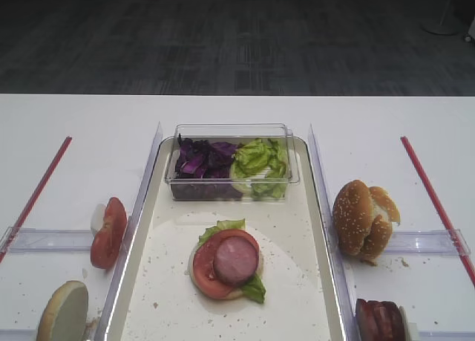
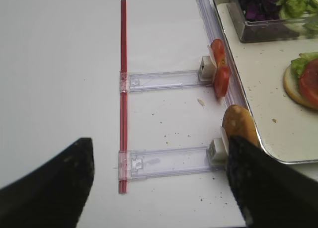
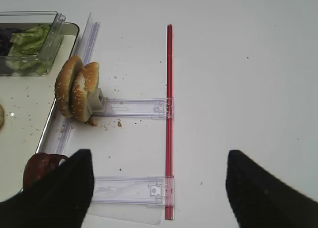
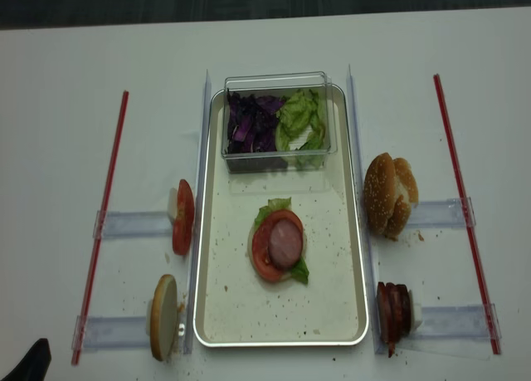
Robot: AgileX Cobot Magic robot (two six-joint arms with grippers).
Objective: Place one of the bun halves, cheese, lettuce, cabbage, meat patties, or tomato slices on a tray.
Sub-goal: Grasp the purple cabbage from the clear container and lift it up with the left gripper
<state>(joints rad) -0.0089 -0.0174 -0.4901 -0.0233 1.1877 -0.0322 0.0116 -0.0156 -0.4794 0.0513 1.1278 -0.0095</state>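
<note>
- Tray: long, silvery rim, crumb-speckled floor, centred on the table
- Stack at tray centre: bun half, lettuce, tomato slice, meat patty on top
- Clear tub at the tray's far end: purple cabbage left, green leaves right
- Left gripper: jaws wide, holding nothing
- Right gripper: jaws wide, empty
- Surface: white table; dark floor beyond
</note>
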